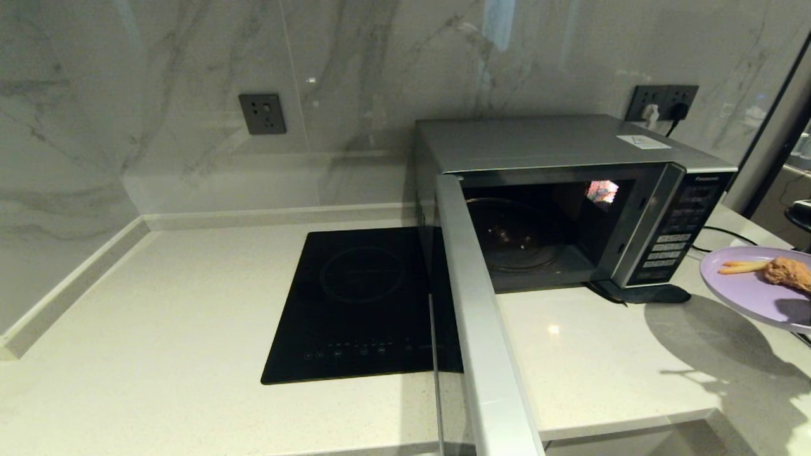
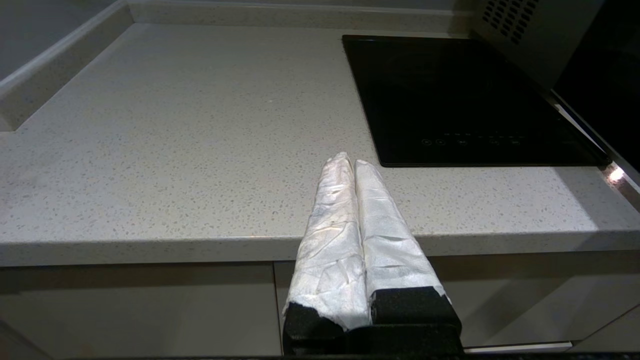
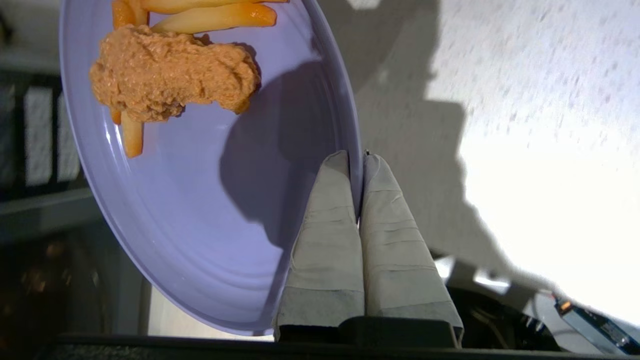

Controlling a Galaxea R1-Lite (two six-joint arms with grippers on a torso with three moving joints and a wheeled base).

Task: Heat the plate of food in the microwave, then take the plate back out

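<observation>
The plate [image 3: 200, 210] of fries and chicken, off the counter right of the microwave [image 1: 570, 202] whose door [image 1: 481, 329] is open, should travel level down onto the counter, its rim pinched between the right gripper [image 3: 356, 165] fingers, while the left gripper [image 2: 349, 162], pressed together, idles at the counter edge.

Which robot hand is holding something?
The right gripper: it pinches the rim of the plate of food. The left gripper is shut on nothing, over the counter edge.

my plate [image 3: 200, 225] looks smooth and glossy — the microwave [image 1: 545, 149] brushed silver metal, the cooktop [image 1: 361, 304] shiny black glass, the counter [image 2: 175, 150] speckled stone — my fingers [image 2: 330, 215] wrapped in crinkled white tape.
</observation>
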